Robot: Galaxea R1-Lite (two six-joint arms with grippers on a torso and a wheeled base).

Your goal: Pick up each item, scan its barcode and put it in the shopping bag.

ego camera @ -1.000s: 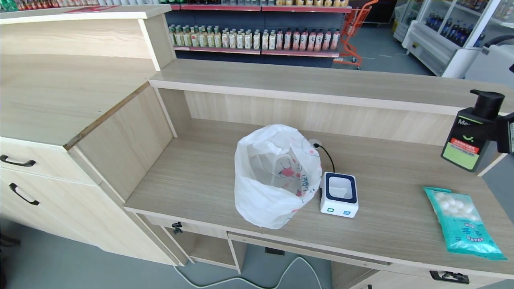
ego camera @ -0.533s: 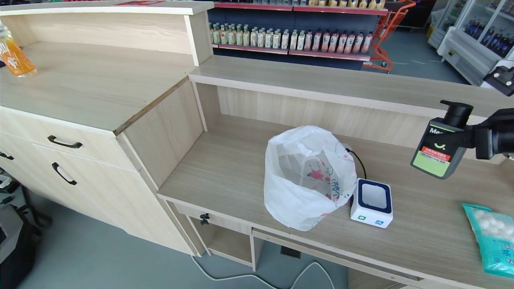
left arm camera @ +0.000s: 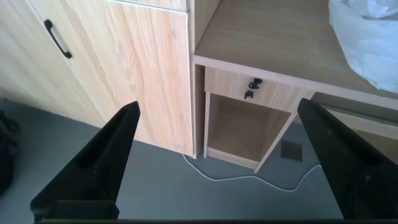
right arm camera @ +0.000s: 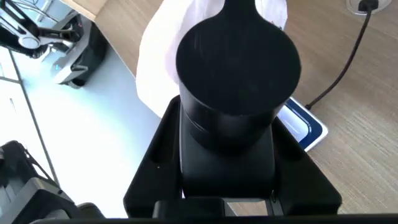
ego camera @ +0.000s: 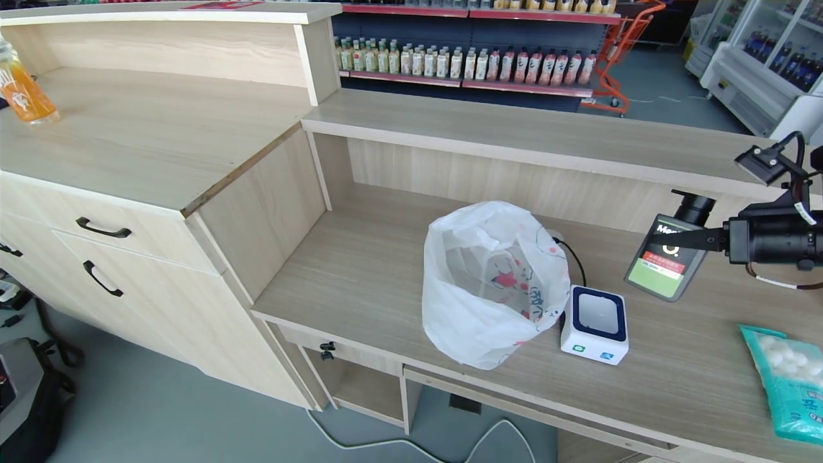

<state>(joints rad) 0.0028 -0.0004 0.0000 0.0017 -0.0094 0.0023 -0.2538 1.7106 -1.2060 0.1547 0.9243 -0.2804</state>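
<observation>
wood counter (ego camera: 360, 283), drink shelves (ego camera: 463, 64) behind | shopping bag (ego camera: 488, 283) mid-counter, scanner (ego camera: 595, 325) just beside at its 3 o'clock | right gripper (ego camera: 704, 240) clamps pump bottle (ego camera: 662, 270), 2 o'clock of scanner | teal packet (ego camera: 794, 379) at 4 o'clock | left gripper (left arm camera: 217, 162) spread, empty

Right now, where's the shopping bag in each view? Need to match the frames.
Head view: the shopping bag stands open mid-counter, beside the scanner, on its left.
Left wrist view: a white edge of the bag lies on the counter top, near the drawer lock.
Right wrist view: its white plastic shows behind the cap of the held pump bottle.
Shared landmark: the wooden counter that the bag stands on.
</observation>
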